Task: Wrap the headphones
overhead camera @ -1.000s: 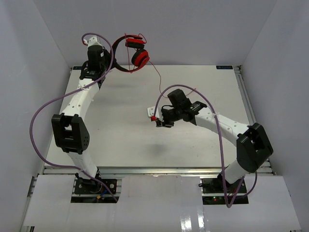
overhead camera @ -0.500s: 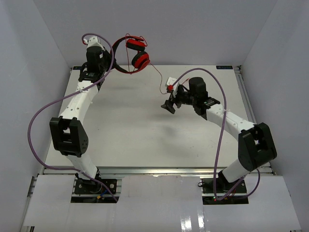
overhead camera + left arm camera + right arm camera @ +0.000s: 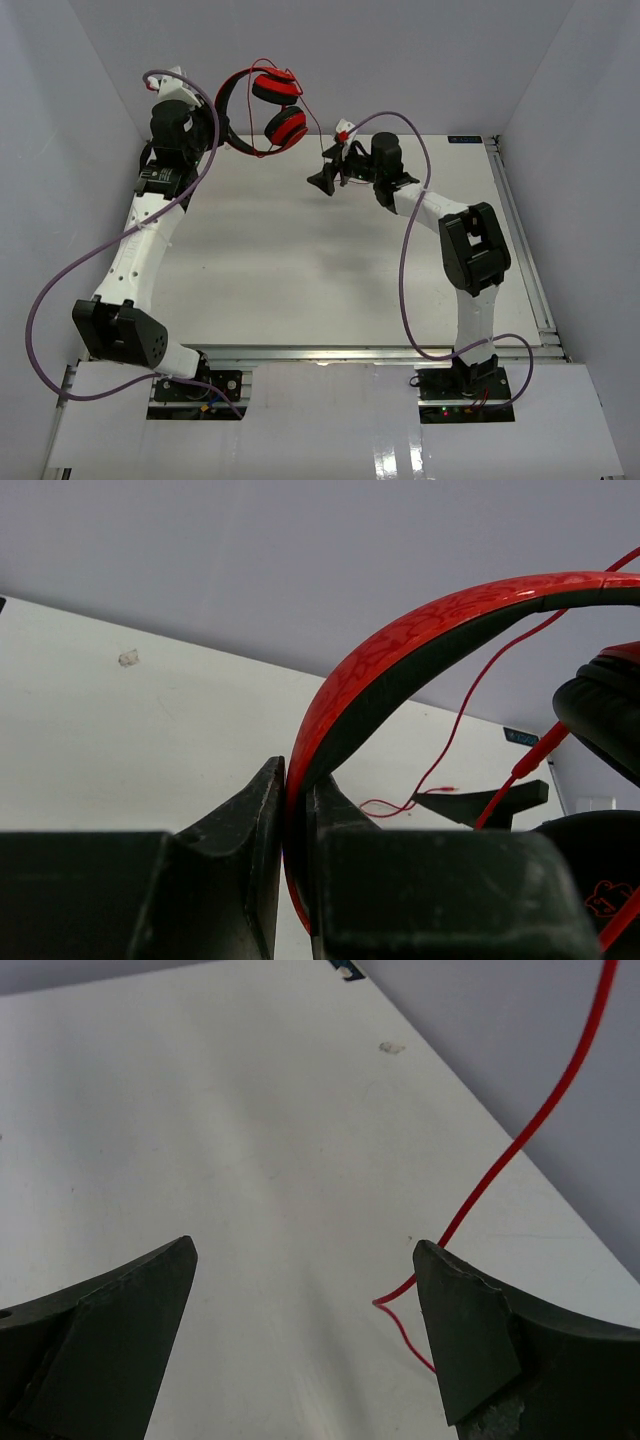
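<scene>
The headphones (image 3: 268, 108) hang in the air above the table's far left edge, red ear cups one above the other. My left gripper (image 3: 214, 118) is shut on their black-and-red headband (image 3: 420, 650); the left wrist view shows the band pinched between both fingers (image 3: 297, 780). The thin red cable (image 3: 520, 1150) drops from the cups to the table and ends in a loose curl (image 3: 400, 805). My right gripper (image 3: 330, 162) hovers just right of the cups, open, with nothing between its fingers (image 3: 305, 1250). The cable passes beside its right fingertip (image 3: 465, 1330).
The white table (image 3: 300, 270) is boxed in by grey walls on three sides. Thick purple cables (image 3: 60, 280) loop off both arms. A small blue label (image 3: 462, 139) marks the far right corner.
My right gripper opened and swung from mid-table to the far edge by the ear cups. The left arm lifted the headphones higher and slightly left.
</scene>
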Controlling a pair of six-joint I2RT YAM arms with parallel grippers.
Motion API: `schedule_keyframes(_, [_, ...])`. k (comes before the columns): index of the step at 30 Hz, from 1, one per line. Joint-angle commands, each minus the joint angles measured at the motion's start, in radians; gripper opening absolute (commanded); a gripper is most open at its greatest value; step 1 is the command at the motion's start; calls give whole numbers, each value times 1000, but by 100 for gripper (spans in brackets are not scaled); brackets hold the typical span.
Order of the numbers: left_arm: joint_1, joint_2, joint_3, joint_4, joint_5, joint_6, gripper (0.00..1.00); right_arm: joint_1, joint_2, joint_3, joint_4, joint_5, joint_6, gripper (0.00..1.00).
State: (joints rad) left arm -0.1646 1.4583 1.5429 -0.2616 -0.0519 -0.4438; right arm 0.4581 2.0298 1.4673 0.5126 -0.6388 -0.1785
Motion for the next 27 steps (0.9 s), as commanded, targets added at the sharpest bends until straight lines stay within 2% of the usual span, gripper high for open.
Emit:
schedule_keyframes(1, [-3, -80, 3, 12, 2, -8, 0, -34, -19, 218, -152, -150, 47, 100])
schedule_keyframes(3, [-3, -83, 6, 8, 3, -1, 0, -57, -13, 296, -264, -437, -19, 86])
schedule_keyframes(5, [-3, -81, 13, 5, 5, 9, 0, -65, -17, 315, -270, -705, -40, 82])
schedule_keyframes(6, [-3, -81, 15, 4, 8, 11, 0, -66, -32, 303, -271, -760, -45, 81])
schedule_keyframes(8, [-4, -81, 17, 3, 10, 16, 0, -68, -81, 243, -278, -672, -60, 80])
schedule_keyframes(11, [-3, -84, 16, 4, 20, 13, 0, -69, -125, 232, -351, -377, -28, 81])
schedule_keyframes(13, [-3, -87, 11, 4, 26, 11, 0, -69, -134, 232, -357, -194, 26, 86])
schedule_keyframes(16, [-3, -98, 3, 4, 29, 10, 0, -69, -142, 190, -270, -182, 128, 90])
schedule_keyframes(20, [-3, -111, -3, 5, 35, 7, 0, -42, -128, 75, -7, -218, 333, 90])
schedule_keyframes(24, [-3, -120, -3, 3, 45, -1, 0, -2, -69, 107, 54, -223, 321, 90])
schedule_keyframes(27, [-3, -127, -5, -2, 48, -9, 0, 14, -4, 185, 46, -157, 334, 90])
